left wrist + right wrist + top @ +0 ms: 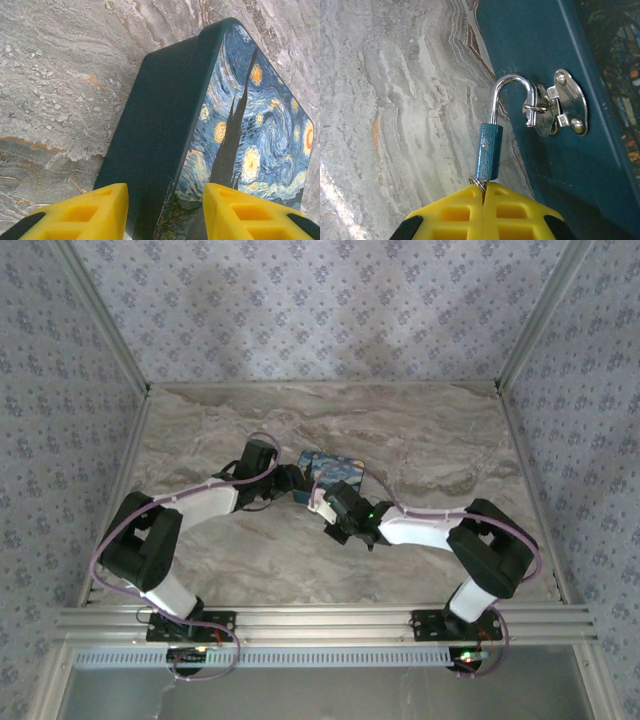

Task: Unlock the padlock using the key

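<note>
The shackle [495, 107] is glossy metal, the padlock body [489, 152] matt blue.

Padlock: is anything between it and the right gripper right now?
Only a small metal ring. The right gripper is shut right at the lower end of the padlock, on a small metal ring there. The shackle hooks through the hasp on the blue box.

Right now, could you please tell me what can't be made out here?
- Key: right wrist view, hidden by the shut right claw; only a ring shows at the padlock base.
- Whether the left claw grips the box: left wrist view, cut off at the bottom edge.
- Padlock, top view: too small.
</note>
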You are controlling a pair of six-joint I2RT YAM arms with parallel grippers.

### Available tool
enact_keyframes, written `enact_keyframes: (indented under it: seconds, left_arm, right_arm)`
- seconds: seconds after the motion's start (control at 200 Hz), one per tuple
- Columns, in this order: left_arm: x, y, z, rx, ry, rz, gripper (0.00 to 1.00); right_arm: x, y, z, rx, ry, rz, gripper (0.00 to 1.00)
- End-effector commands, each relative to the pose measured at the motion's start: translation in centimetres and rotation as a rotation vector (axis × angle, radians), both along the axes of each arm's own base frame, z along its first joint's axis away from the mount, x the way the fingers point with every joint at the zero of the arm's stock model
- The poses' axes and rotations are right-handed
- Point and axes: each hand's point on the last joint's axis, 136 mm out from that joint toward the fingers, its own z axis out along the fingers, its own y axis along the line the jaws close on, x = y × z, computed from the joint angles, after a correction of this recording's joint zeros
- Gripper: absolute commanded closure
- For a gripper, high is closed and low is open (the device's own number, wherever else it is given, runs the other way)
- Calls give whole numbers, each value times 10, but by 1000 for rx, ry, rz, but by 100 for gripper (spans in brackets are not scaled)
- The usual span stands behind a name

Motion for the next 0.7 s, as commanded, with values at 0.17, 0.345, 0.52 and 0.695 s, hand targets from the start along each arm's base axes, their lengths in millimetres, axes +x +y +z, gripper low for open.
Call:
enact_keyframes:
  seconds: [0.17, 0.345, 0.52, 0.695]
  left_arm:
    - [-1, -2, -2, 2, 15, -14, 57]
    - [-2, -2, -1, 3, 15, -14, 58]
    - [-2, -2, -1, 4, 15, -15, 57]
    - [-1, -3, -1, 0, 15, -18, 57]
  right_arm:
    - [13, 18, 19, 19, -75, 38, 100]
    - [12, 16, 17, 16, -73, 35, 100]
    - [13, 17, 17, 18, -73, 36, 100]
    - [14, 18, 19, 24, -80, 35, 100]
